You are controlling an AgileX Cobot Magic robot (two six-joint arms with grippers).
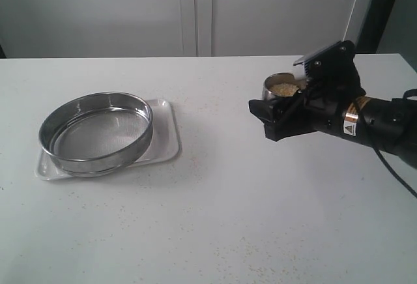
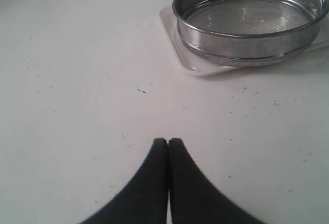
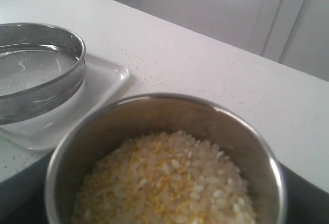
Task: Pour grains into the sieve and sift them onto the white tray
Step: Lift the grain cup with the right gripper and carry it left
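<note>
The sieve rests on the white tray at the left of the table, its mesh nearly bare. A small steel cup holds the grains, a mix of pale and yellow bits. My right gripper is shut on the cup at the right, well apart from the sieve. In the right wrist view the cup and the grains fill the foreground, with a dark finger beside them. My left gripper is shut on nothing, low over bare table short of the sieve.
Stray grains dot the white tabletop, thickest near the front edge. White cabinet doors stand behind the table. The right arm's black body reaches in from the right edge.
</note>
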